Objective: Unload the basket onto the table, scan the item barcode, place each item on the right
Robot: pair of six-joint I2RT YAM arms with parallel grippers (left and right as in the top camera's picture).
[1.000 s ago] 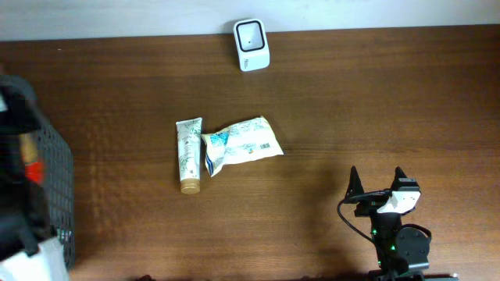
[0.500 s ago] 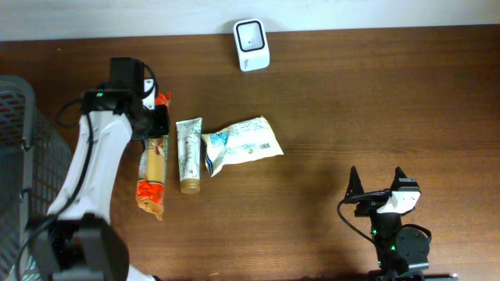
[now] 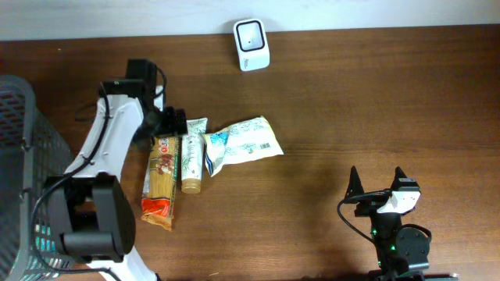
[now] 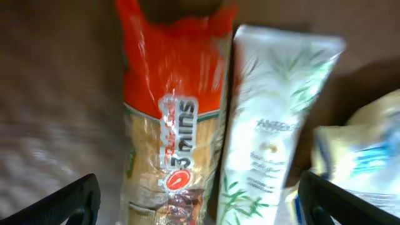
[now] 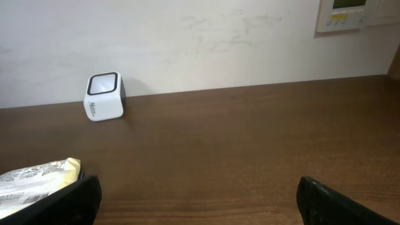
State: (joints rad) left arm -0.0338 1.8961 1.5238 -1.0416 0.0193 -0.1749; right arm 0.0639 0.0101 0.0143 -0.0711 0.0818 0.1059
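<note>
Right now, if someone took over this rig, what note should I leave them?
Left tool: open, over the top end of the pasta packet, holding nothing.
Right tool: open, idle near the front edge.
Pasta packet, white tube and white pouch lie side by side mid-table; barcode scanner stands at the far edge.
Done: nothing is at the scanner yet.
Left: lift one item, show its barcode to the scanner.

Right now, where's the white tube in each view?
Overhead: white tube left of centre, between the pasta packet and the white pouch.
Left wrist: tube centre-right, right of the pasta packet.
Right wrist: not in it.
Shared landmark: the white pouch, in all three views.
</note>
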